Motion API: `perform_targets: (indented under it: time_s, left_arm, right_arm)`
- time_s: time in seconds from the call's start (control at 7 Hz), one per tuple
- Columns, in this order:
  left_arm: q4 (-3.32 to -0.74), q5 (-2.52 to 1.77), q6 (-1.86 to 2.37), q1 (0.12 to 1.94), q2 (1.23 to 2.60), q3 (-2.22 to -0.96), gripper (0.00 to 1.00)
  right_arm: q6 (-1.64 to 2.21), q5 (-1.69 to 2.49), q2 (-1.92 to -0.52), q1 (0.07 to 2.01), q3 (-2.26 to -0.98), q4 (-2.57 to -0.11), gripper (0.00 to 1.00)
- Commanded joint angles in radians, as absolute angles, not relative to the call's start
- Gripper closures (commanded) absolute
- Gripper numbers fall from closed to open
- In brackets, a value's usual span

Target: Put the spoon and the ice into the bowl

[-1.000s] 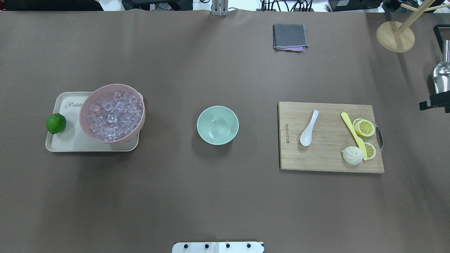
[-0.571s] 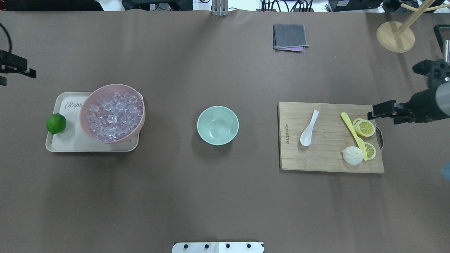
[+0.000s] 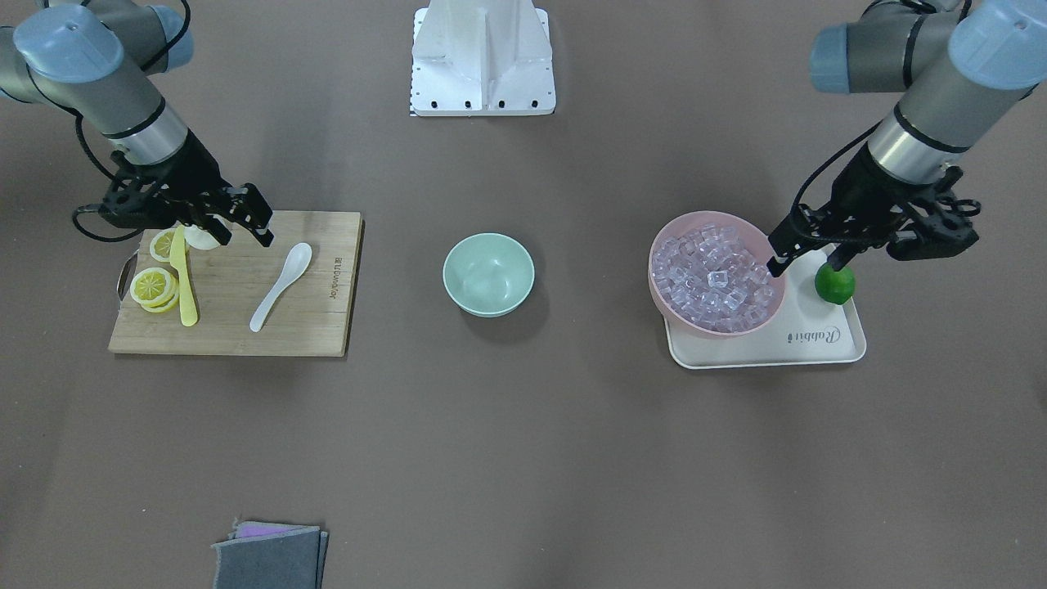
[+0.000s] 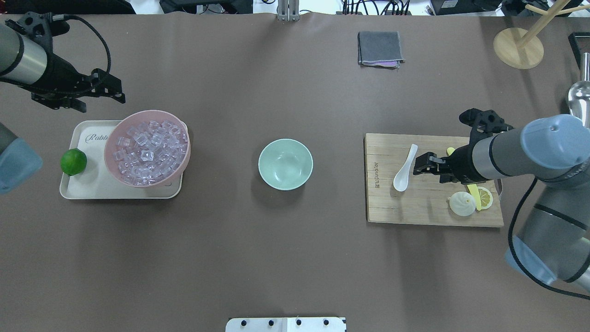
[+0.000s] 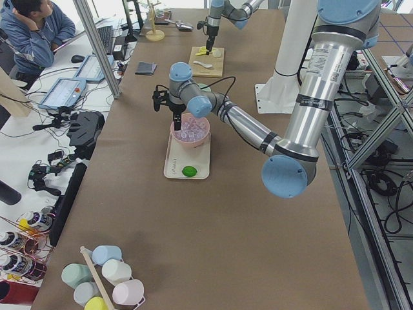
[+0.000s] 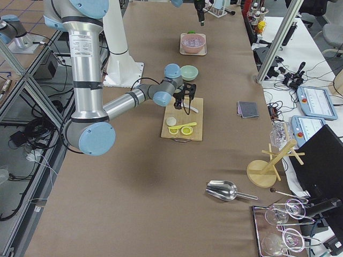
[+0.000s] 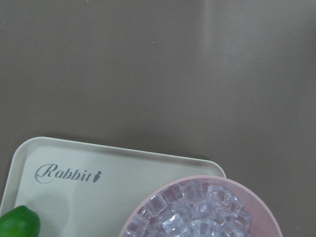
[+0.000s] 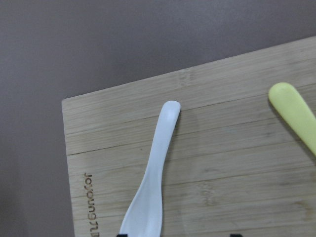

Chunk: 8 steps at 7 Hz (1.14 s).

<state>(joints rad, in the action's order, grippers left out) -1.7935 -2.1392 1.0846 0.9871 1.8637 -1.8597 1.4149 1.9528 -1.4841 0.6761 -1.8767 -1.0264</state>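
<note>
The white spoon [image 4: 404, 168] lies on the wooden cutting board [image 4: 428, 210], scoop toward the robot; it also shows in the right wrist view [image 8: 150, 192]. My right gripper [image 4: 428, 169] hovers over the board just right of the spoon, open and empty. The mint-green bowl [image 4: 285, 164] stands empty at the table's middle. The ice [image 4: 147, 147] is a heap of clear cubes in the pink bowl [image 4: 107, 154] on a cream tray [image 4: 92, 189]. My left gripper [image 3: 806, 263] is open and empty, above the pink bowl's outer rim and the lime [image 3: 835, 284].
On the board lie a yellow knife [image 3: 184, 286], lemon slices [image 3: 154, 286] and a white bun [image 4: 462, 203]. A grey cloth [image 4: 380, 48] lies at the far side. A wooden stand [image 4: 518, 48] and a metal scoop [image 4: 578, 99] are at far right.
Both arms have come into the overhead view. The right gripper moved left across the board to beside the spoon. The left gripper moved in toward the pink bowl.
</note>
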Motion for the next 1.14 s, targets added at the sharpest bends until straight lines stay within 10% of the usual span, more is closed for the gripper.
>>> perform_targets:
  time_s: [0.0, 0.71, 1.0]
  left_arm:
    - [-1.772, -2.105, 1.112, 0.957, 1.890, -1.858, 0.03]
    - [-1.773, -2.089, 1.158, 0.950, 1.890, -1.864, 0.03]
    - [-1.773, -2.080, 1.161, 0.943, 1.890, -1.867, 0.03]
  right_arm:
    - [1.442, 1.940, -1.405, 0.661, -1.774, -1.026, 0.40]
    - [1.442, 1.922, -1.336, 0.695, -1.678, -1.028, 0.44]
    - [1.439, 1.924, -1.341, 0.696, -1.675, -1.028, 0.62]
